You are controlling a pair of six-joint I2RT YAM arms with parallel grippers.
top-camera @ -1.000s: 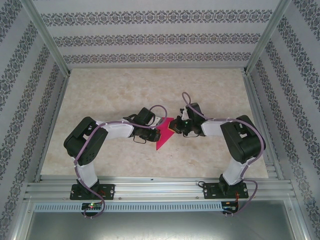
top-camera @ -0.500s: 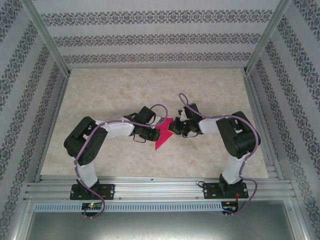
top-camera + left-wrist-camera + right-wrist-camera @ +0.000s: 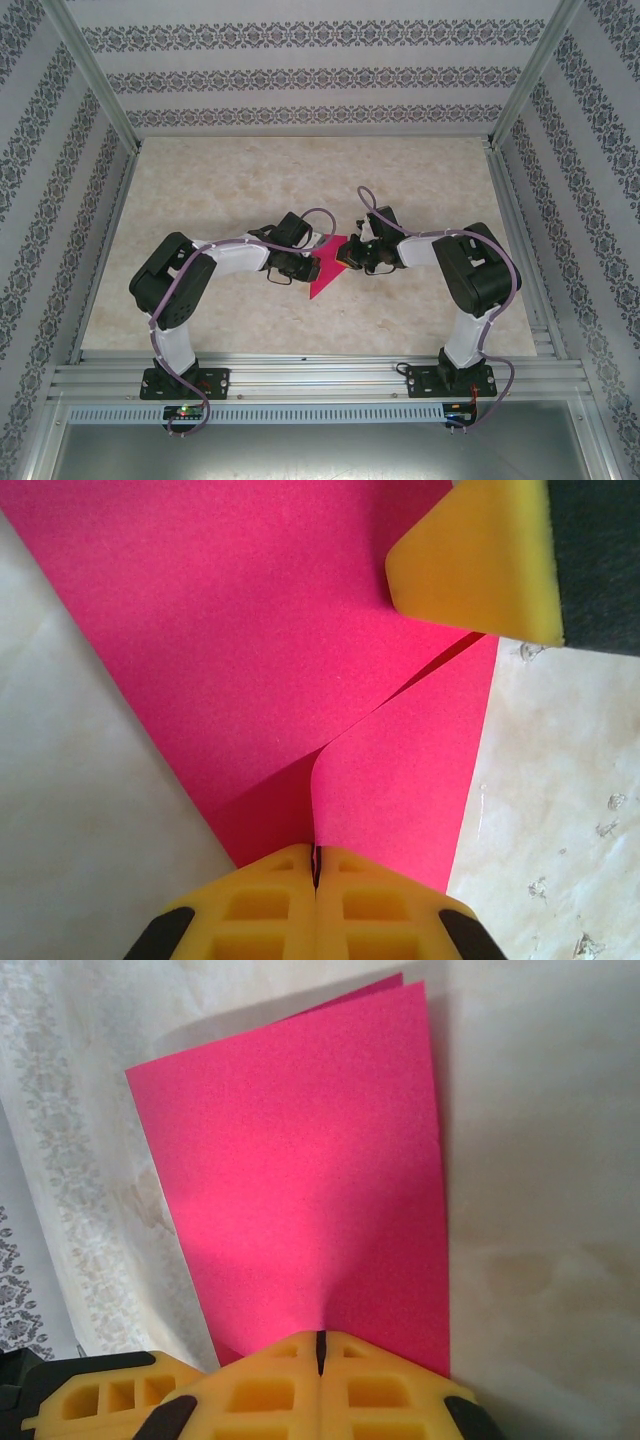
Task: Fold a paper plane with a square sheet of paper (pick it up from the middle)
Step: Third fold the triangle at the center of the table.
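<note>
Right arm's elbow and wrist had drawn slightly inward toward the sheet over the preceding second. The left arm and the paper showed no visible change.

Item: thin magenta-pink square sheet of paper (image 3: pixel 328 268), part-folded. Two layers showed at its far edge in the right wrist view, and one flap curled open in the left wrist view. Whether it rested on the tabletop or hung just clear could not be told.

Left end effector (image 3: pixel 316 865): yellow fingers fully closed, pinching the sheet's left edge where the flap began.

Right end effector (image 3: pixel 320 1345): likewise fully closed, pinching the sheet's opposite edge. One of its yellow pads (image 3: pixel 480 560) sat over the sheet's far corner.

Hazards, as judged:
- Tearing, if the two pinches pulled apart across such thin paper.
- Slipping, since each grip held only a narrow margin of the sheet.
- A skewed crease, because the layers already stood slightly out of register and the open flap could buckle when pressed.

Surface: pale beige marbled tabletop (image 3: pixel 220 180), with faint specks just right of the sheet.

Room: walls papered in banded floral print (image 3: pixel 320 70) beyond the sheet and to both sides of it. An aluminium frame rail (image 3: pixel 300 375), nearer than the sheet, carried both arm bases.
</note>
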